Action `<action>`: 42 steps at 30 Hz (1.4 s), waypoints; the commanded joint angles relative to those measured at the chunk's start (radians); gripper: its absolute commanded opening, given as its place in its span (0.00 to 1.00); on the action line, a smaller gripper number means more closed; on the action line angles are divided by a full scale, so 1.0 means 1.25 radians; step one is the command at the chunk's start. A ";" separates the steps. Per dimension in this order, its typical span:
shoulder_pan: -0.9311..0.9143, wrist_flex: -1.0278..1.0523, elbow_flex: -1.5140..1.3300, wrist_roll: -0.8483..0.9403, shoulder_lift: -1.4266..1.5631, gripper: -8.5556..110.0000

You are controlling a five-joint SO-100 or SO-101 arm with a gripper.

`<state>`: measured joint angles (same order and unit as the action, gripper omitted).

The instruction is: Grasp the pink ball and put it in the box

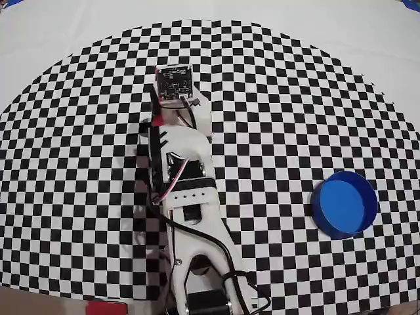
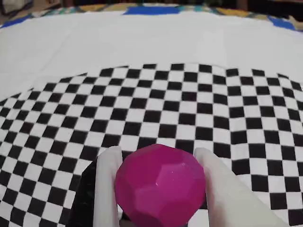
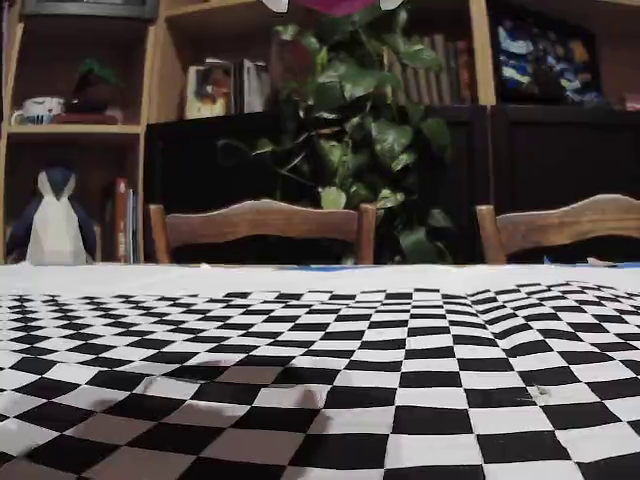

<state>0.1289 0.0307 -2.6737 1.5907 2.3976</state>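
Observation:
The pink ball [image 2: 160, 187] is a faceted magenta sphere held between my gripper's [image 2: 157, 153] two white fingers [image 2: 106, 184], low in the wrist view, above the checkered cloth. In the fixed view a sliver of the ball [image 3: 340, 5] and the fingertips show at the very top edge, high above the table. In the overhead view the wrist's camera board [image 1: 174, 82] hides the ball and the jaws. The box [image 1: 346, 203], a round blue tub, stands on the cloth at the right, far from the gripper.
The white arm [image 1: 190, 197] runs from the bottom edge up the middle of the overhead view. The black-and-white checkered cloth [image 1: 275, 118] lies on a white table. Chairs [image 3: 262, 222], a plant and shelves stand behind the table.

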 commanded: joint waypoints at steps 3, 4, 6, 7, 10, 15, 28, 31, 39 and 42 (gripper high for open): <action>-0.036 -0.001 0.002 -0.007 0.034 0.07; -0.040 -0.001 0.002 -0.007 0.034 0.07; -0.053 -0.001 0.001 -0.007 0.031 0.07; -0.056 -0.001 -0.001 -0.007 0.031 0.07; -0.071 -0.001 -0.010 -0.007 0.036 0.07; -0.114 0.000 -0.054 -0.007 0.085 0.07; -0.232 0.000 -0.114 -0.007 0.152 0.07; -0.255 0.000 -0.120 -0.007 0.162 0.07; -0.312 0.000 -0.156 -0.007 0.214 0.07; -0.335 0.000 -0.177 -0.007 0.237 0.07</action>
<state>-0.2684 0.0322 -2.8900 1.5877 2.6538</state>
